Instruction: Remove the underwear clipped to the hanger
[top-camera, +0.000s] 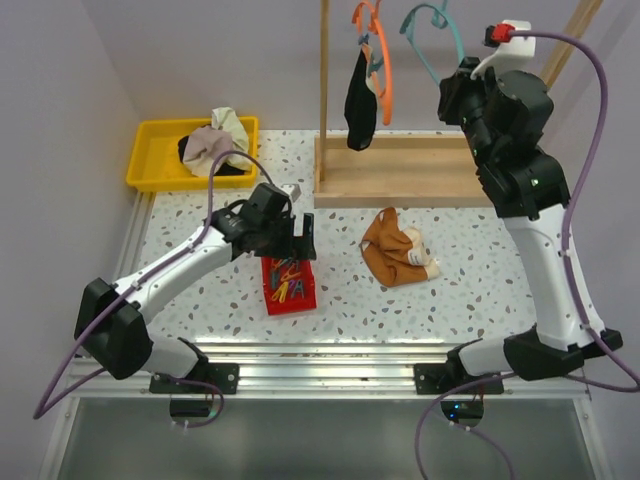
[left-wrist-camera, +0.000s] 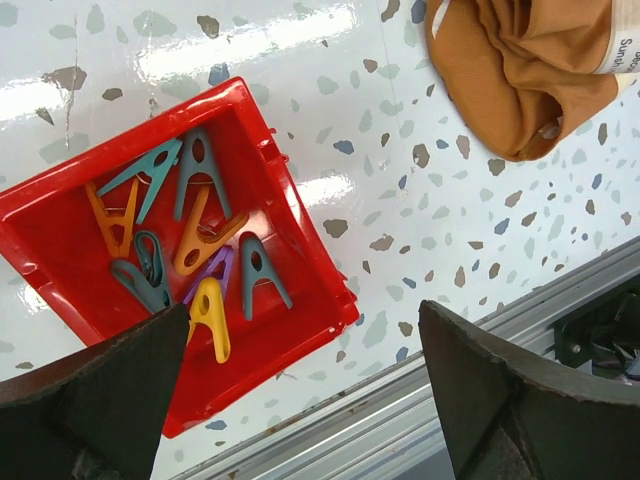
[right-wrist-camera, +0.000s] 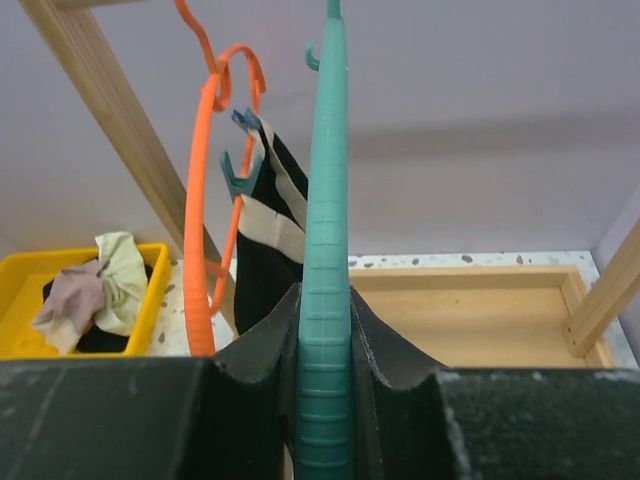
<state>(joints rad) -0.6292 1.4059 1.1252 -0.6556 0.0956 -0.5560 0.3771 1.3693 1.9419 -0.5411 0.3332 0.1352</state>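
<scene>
My left pincer (left-wrist-camera: 305, 330) was wide apart w/ nothing in it, hovering low over the red tray (top-camera: 290, 297) near the front of the bench (top-camera: 470, 290). In the wrist view both fingertips (left-wrist-camera: 120, 390) framed the tray's near corner. The tray held a jumble of pegs (left-wrist-camera: 205, 215): teal, orange, yellow, grey-blue, one purple.

My right pincer (right-wrist-camera: 325, 330) was up high at the rack, clamped on the teal hanger (right-wrist-camera: 325, 180); its ribbed bar ran straight up btwn the two fingers, pressed on both sides.

Underwear, 2 pcs. The rust-brown one (top-camera: 397, 248) lay crumpled on the bench, in front of the wooden rack (top-camera: 400, 170) and to the right of the red tray, apart from it; cream-white parts showed at its right edge. The black one (right-wrist-camera: 262, 285), w/ white bands, hung from the orange hanger (right-wrist-camera: 200, 200), just left of the teal hanger. A blue-green peg (right-wrist-camera: 235, 178) sat on the orange hanger at the top of the garment; couldn't tell for sure how much cloth it gripped.

At the back-left corner was a yellow tray (top-camera: 150, 165) w/ a pale cloth bundle (top-camera: 215, 140) on top of sth dark.
</scene>
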